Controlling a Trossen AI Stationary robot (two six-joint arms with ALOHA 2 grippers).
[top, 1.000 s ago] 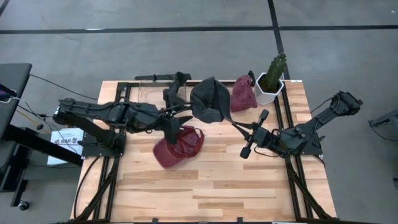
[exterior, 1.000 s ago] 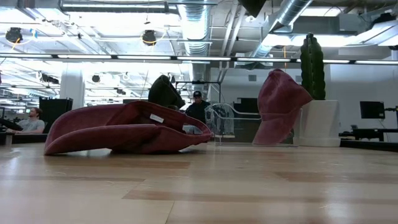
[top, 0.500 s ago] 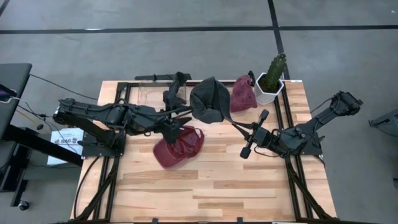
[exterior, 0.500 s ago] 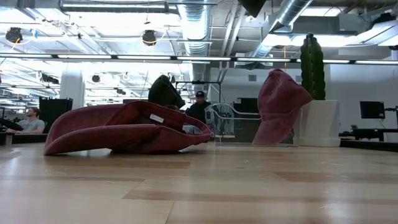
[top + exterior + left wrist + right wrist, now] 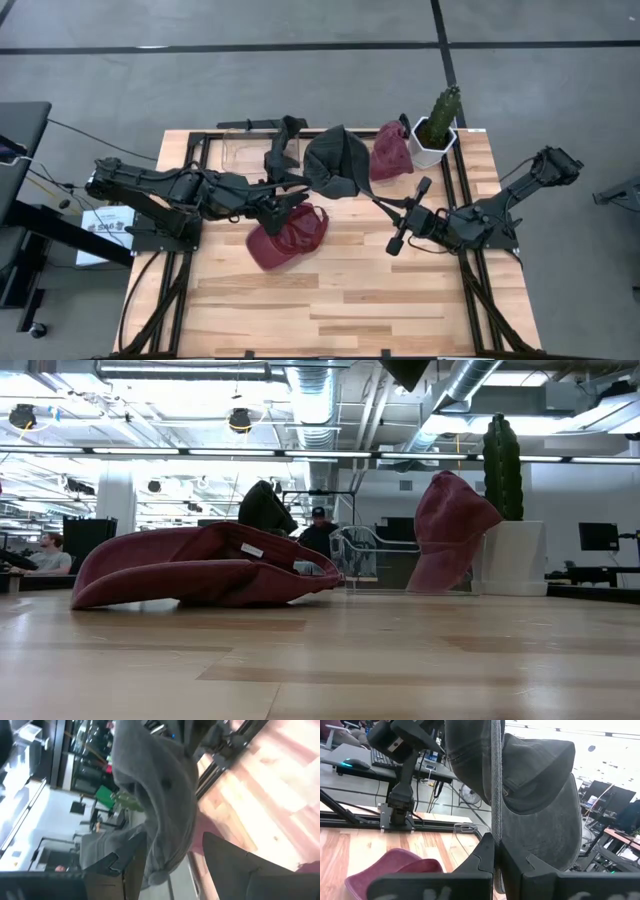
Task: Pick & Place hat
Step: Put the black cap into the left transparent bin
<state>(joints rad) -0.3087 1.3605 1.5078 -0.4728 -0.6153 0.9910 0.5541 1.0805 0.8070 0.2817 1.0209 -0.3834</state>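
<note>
From above, the left gripper (image 5: 288, 190) reaches toward the grey hat (image 5: 335, 160), which hangs near the table's (image 5: 380, 290) twelve o'clock edge; its fingers blur into the dark fabric. A maroon hat (image 5: 288, 236) lies flat just beneath. At two o'clock, another maroon hat (image 5: 391, 150) leans beside the potted cactus (image 5: 437, 125). The right gripper (image 5: 405, 215) points at the grey hat's strap.

At table height, the arms are cut off overhead, and so is almost all of the grey hat (image 5: 264, 507).

On the left wrist, jaws stand released, with grey cloth between them.

On the right wrist, jaws are clenched on the hat's thin strap (image 5: 495, 780).
</note>
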